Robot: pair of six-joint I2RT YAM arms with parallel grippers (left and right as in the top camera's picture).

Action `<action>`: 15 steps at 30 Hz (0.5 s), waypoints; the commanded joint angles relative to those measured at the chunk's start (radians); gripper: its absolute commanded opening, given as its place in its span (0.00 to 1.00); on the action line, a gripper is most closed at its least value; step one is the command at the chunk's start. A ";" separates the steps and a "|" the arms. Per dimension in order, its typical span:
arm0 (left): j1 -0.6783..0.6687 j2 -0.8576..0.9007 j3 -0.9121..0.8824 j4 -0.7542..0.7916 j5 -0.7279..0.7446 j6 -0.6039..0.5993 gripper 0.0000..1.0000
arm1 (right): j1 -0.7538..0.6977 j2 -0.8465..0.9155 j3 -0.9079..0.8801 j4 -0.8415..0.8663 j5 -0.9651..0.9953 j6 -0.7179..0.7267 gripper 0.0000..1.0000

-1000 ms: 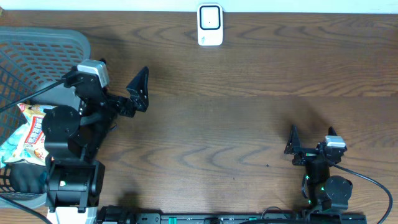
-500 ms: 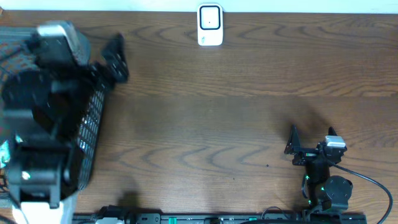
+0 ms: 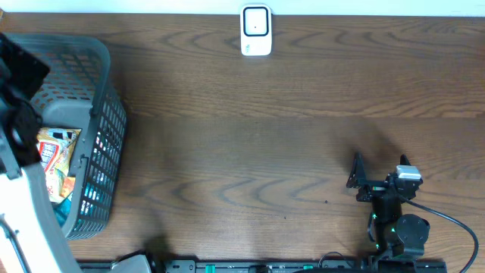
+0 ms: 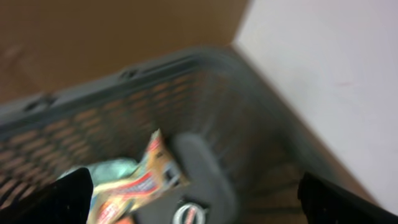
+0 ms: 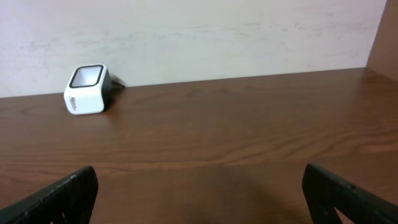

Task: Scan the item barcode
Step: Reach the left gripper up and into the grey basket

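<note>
Scanner [image 5: 87,90] sits on wooden table [image 5: 249,124] by wall [image 5: 186,31]; left gripper [image 4: 202,202], right gripper [image 5: 199,196] agape

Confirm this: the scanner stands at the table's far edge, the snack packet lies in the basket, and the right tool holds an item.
One error: the right tool is open and empty, as the right wrist view shows. The scanner and the snack packet in the basket are as stated.
</note>
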 commanded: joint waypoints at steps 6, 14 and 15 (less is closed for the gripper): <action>0.076 0.206 0.008 -0.204 -0.032 -0.455 0.98 | 0.002 -0.004 -0.002 -0.003 -0.001 0.005 0.99; 0.120 0.341 0.006 -0.405 -0.031 -1.064 0.98 | 0.002 -0.004 -0.002 -0.003 -0.001 0.005 0.99; 0.120 0.354 0.003 -0.401 -0.031 -1.068 0.98 | 0.002 -0.004 -0.002 -0.003 -0.001 0.005 0.99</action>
